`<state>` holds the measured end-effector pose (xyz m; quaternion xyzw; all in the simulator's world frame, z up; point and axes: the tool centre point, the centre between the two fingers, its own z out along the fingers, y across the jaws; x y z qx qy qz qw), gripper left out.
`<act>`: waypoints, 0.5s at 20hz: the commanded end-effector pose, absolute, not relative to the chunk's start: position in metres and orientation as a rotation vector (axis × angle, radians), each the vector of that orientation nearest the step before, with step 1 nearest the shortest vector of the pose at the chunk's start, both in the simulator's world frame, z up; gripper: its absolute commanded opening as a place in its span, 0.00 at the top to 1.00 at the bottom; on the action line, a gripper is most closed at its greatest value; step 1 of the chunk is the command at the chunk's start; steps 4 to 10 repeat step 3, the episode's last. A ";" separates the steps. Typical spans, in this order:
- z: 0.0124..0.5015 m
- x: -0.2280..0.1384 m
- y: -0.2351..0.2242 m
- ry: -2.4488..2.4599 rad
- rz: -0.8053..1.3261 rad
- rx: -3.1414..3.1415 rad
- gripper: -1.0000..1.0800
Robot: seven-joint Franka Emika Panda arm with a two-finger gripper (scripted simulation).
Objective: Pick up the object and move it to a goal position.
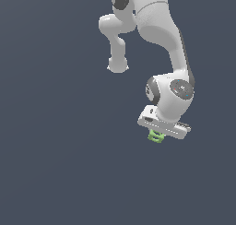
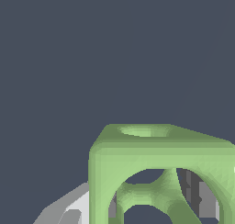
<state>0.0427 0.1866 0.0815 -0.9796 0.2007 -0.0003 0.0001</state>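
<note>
The object (image 1: pixel 156 137) is a small light-green block with rounded dark openings. In the exterior view it sits directly under the white hand of my gripper (image 1: pixel 157 134), right of centre, between the fingers. In the wrist view the object (image 2: pixel 151 154) fills the lower right, very close to the camera. One grey finger (image 2: pixel 71 211) shows beside it and the other finger (image 2: pixel 202 195) shows through its openings. The gripper looks shut on the object. No goal marker is in view.
The white arm (image 1: pixel 161 30) reaches down from the top of the exterior view. The background is a plain dark grey-blue surface (image 1: pixel 55 150) with no other objects visible.
</note>
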 end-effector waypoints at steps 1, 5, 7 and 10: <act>0.083 0.045 0.189 0.633 -0.001 -3.078 1.00; 0.083 0.045 0.190 0.633 -0.001 -3.078 1.00; 0.083 0.045 0.190 0.633 -0.001 -3.078 1.00; 0.083 0.045 0.190 0.633 -0.001 -3.078 1.00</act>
